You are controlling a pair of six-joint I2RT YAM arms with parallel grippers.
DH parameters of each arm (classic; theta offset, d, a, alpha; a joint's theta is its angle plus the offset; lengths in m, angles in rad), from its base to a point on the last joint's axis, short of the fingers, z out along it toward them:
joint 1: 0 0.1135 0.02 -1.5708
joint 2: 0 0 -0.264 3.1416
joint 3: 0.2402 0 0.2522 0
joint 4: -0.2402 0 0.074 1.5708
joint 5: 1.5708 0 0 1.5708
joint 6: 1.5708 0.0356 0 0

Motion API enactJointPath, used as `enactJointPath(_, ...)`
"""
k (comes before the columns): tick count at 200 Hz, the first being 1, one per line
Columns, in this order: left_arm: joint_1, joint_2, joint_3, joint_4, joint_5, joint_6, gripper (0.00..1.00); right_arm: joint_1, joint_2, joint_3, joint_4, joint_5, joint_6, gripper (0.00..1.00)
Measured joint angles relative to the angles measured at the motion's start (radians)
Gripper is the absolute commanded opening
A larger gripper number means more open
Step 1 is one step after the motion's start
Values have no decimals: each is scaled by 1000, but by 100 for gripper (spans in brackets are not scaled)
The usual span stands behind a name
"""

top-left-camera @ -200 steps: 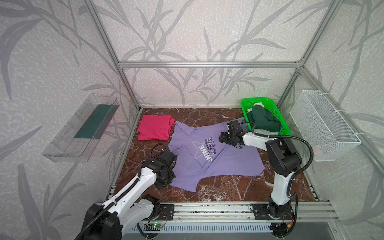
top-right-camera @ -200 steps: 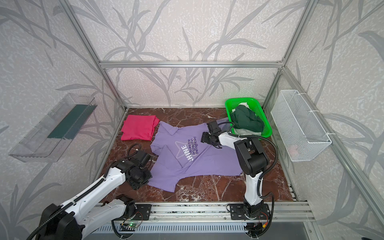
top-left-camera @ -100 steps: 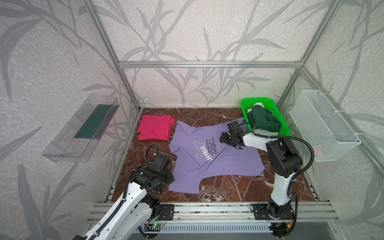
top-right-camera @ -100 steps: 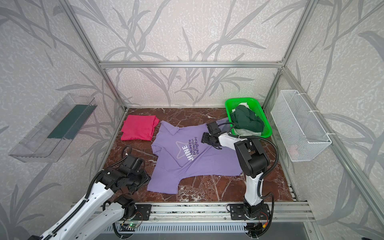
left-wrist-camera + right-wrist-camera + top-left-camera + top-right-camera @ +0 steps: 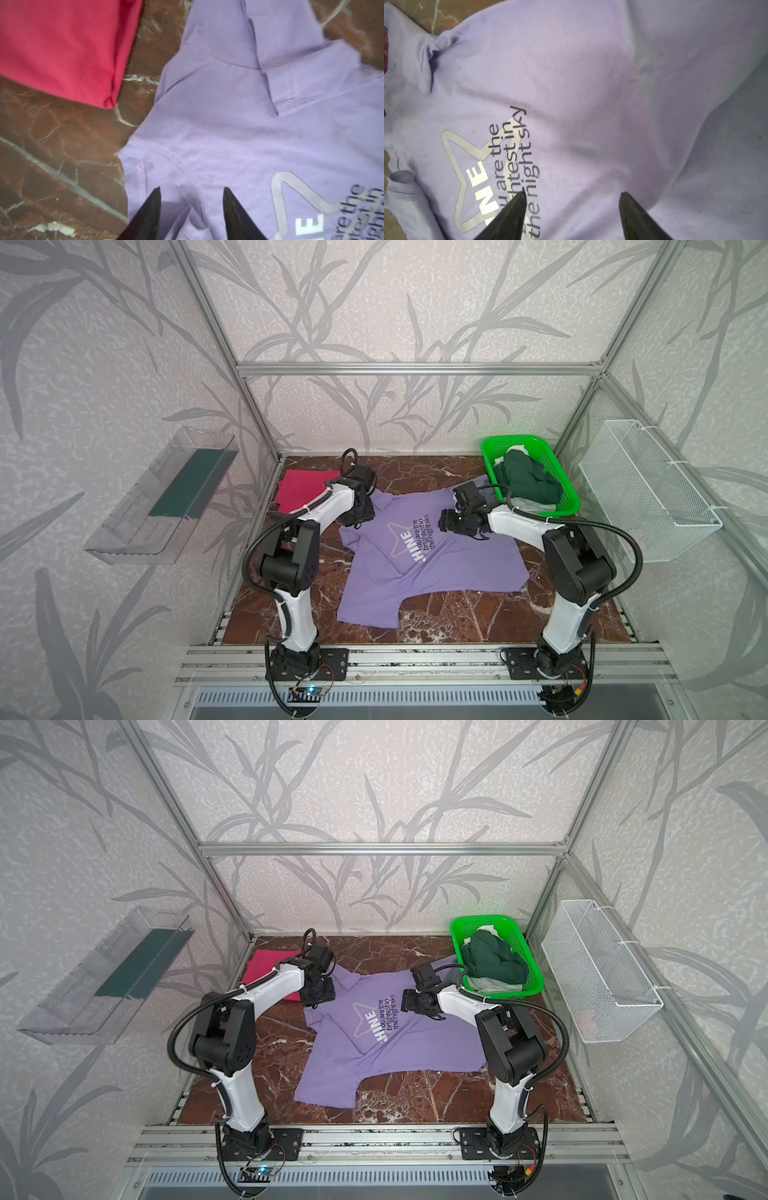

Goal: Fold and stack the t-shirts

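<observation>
Left arm [image 5: 328, 506] has swung from the near edge of the purple tee [image 5: 432, 556] up to its far shoulder. Its jaws, pinched shut a sec ago, now stand partway apart w/ nothing clamped. R arm [image 5: 515, 526] hasn't budged. Nearest the front rail is bare counter [image 5: 457, 614], then the tee's near sleeve lying flat on it. The tee is spread face up mid-counter, lettering showing, loose under the two sets of jaws. L jaws point down by the neckline seam; in the left wrist view purple cloth lies under and between the tips, w/ a small fold right at them. Just beyond the L jaws, across a strip of bare counter, sits the folded magenta tee [image 5: 62, 45], not touching the purple one there. In both top views the L arm hides part of it. R jaws gape wide over the chest print, empty, one tip above the dark text in the right wrist view. Beyond the R jaws, at the far corner, the green basket [image 5: 569, 506] holds a dark green garment [image 5: 528, 481] w/ a white garment [image 5: 524, 502] under it.
</observation>
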Motion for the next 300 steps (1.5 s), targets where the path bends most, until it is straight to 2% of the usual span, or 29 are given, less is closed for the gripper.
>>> enactJointPath(27,5,147,122,-8,0,42,49,2,5,35,-34,-14,-21,72)
enactJointPath(73,25,259,266,-29,9,58,49,2,47,103,-51,-32,-50,71)
enactJointPath(106,84,331,385,-49,34,59,50,2,60,124,-54,-47,-71,72)
enactJointPath(135,149,434,567,-89,52,63,50,2,45,121,-51,-50,-83,72)
enactJointPath(162,182,592,855,-158,67,100,50,2,-81,16,-58,-19,-82,72)
enactJointPath(175,186,635,937,-179,77,120,51,2,-185,-50,-108,35,-64,72)
enactJointPath(191,181,636,951,-193,99,140,51,2,-294,-102,-195,113,-28,72)
enactJointPath(207,165,580,864,-174,117,154,53,2,-407,-158,-311,211,4,71)
enactJointPath(234,98,340,493,-97,115,155,55,2,-576,-294,-523,314,150,68)
enactJointPath(239,68,259,384,-75,113,153,56,2,-618,-331,-570,328,186,67)
enactJointPath(259,-30,56,152,-11,124,148,59,1,-724,-411,-681,358,261,62)
enactJointPath(269,-94,-32,65,27,140,147,61,0,-774,-451,-704,373,296,56)
enactJointPath(279,-151,-103,-1,55,161,146,71,-6,-813,-493,-712,381,322,50)
enactJointPath(300,-275,-220,-138,137,225,152,79,-54,-848,-573,-682,372,349,49)
